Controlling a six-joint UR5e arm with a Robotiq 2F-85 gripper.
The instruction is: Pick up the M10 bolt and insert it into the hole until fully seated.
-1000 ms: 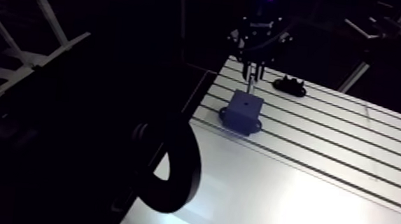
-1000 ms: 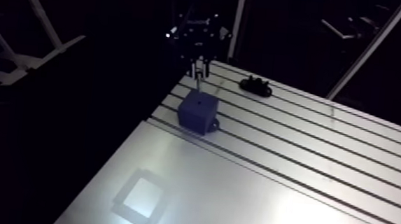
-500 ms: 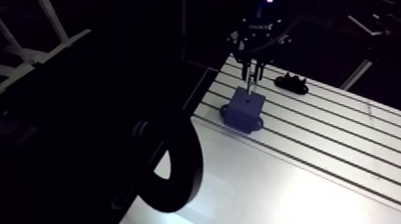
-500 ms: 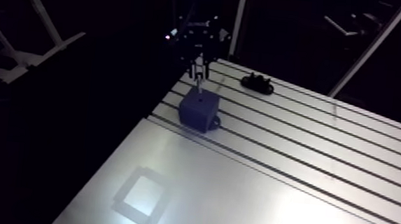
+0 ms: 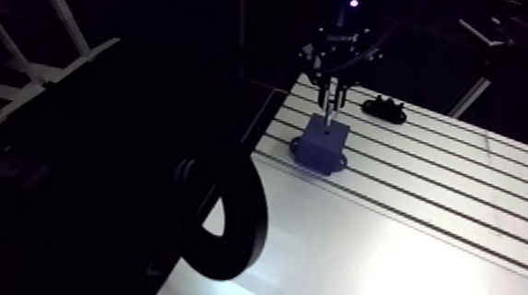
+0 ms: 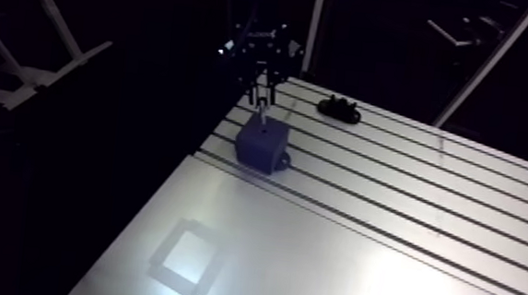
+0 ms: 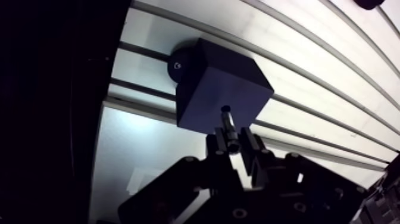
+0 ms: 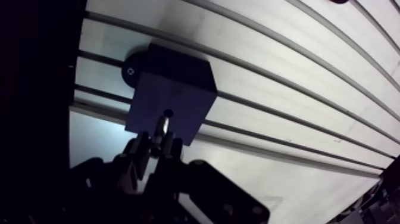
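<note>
Bolt [image 7: 228,123] sat pinched at its head end between the gripper's [image 7: 234,144] two fingers, shank tip poised just over the hole [image 8: 168,112] in the dark block [image 7: 221,89]. Likely steel: judged rigid, light, smooth; a firm head-end hold looked right, leaving shank free.

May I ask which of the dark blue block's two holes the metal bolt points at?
The top-face hole, not the hole in the round side lug.

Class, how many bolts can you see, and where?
1. The bolt is gripped between the fingers, its tip at the hole in the dark block. Others may hide in darkness.
</note>
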